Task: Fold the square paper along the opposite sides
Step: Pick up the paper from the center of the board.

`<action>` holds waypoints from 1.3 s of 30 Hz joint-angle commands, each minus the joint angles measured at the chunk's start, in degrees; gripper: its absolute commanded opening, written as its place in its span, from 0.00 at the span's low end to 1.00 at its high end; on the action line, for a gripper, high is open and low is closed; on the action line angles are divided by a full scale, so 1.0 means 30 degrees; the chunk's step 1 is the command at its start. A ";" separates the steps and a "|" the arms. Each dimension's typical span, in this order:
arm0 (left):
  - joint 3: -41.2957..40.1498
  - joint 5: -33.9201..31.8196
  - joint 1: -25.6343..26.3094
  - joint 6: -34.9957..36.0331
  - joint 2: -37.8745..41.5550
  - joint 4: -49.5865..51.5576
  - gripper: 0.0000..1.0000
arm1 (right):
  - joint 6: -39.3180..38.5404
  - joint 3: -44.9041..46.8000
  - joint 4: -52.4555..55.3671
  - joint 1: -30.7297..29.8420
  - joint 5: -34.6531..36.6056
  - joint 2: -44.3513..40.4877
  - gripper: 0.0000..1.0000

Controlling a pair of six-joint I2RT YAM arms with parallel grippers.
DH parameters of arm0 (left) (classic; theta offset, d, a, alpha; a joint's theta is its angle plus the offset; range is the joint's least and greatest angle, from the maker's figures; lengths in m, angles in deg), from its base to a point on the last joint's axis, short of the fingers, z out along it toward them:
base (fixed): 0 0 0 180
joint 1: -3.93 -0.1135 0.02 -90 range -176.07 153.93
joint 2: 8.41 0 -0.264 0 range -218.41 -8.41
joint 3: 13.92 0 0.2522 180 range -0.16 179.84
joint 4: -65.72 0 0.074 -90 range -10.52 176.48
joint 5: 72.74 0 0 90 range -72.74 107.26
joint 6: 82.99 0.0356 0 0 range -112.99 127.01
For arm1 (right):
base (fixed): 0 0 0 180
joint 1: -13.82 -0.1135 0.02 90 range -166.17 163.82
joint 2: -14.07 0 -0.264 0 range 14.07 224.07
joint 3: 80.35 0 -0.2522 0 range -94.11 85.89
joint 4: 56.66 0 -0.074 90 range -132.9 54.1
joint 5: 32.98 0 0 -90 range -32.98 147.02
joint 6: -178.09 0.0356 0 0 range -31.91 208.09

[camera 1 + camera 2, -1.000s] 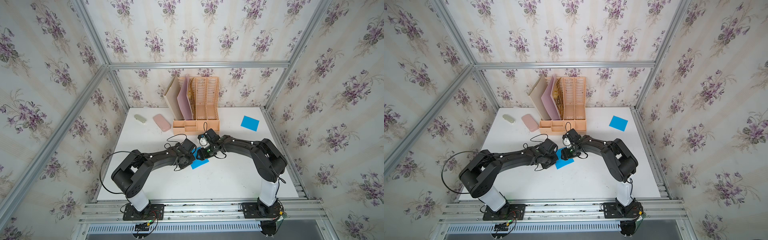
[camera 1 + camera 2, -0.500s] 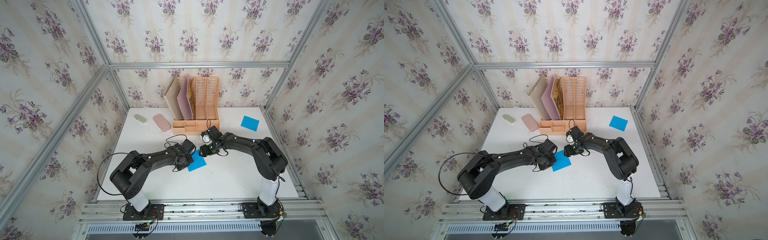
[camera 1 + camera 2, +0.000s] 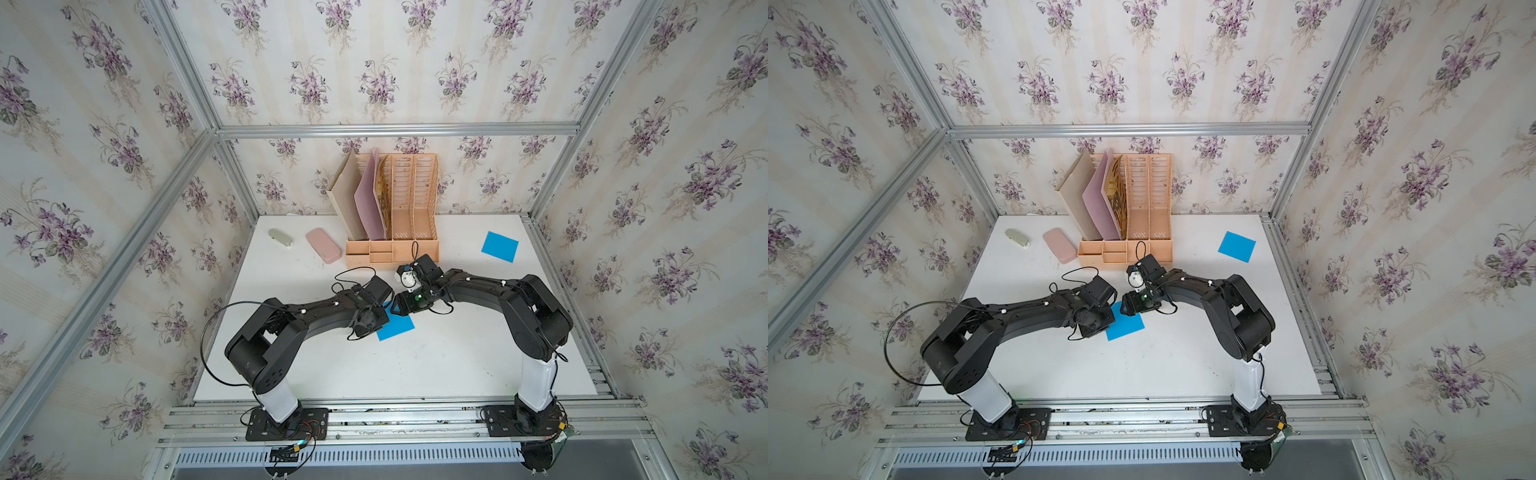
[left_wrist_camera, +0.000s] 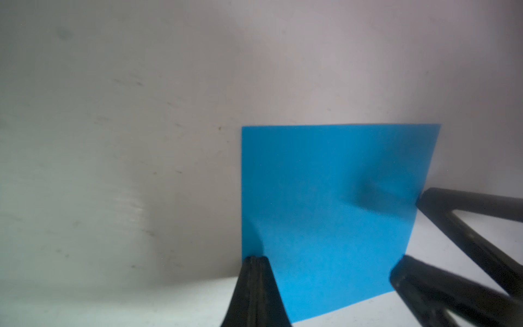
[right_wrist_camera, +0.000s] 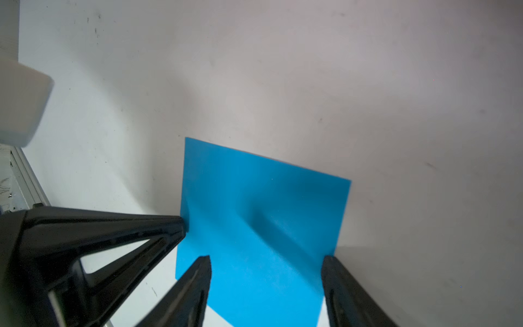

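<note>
Overhead, scuffed white tabletop [image 3: 436, 365], floral-papered walls [image 3: 374, 62], left claw [image 4: 255, 259] pinched on blue paper [image 4: 325, 212] corner, right claw [image 5: 267, 257] spread wide

White table [image 3: 436, 365]: blue paper sq [image 3: 397, 326] ctr frame, 2nd blue sq [image 3: 500, 246] right of ctr, organizer [image 3: 399, 249] just above ctr, pink case [image 3: 323, 245] & grey case [image 3: 280, 237] to its left.

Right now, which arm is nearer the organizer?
Right. The right arm ends just before the organizer; the left arm is farther from it, its shut claw at the paper's edge.

blue paper [image 3: 397, 328] half hidden overhead, one edge cropped
</note>
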 commanded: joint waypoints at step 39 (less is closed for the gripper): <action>0.0499 -0.0467 0.0003 0.1118 -0.1170 0.1323 0.00 | 0.0167 0.0335 0.1020 -0.0098 -0.1423 0.0603 0.62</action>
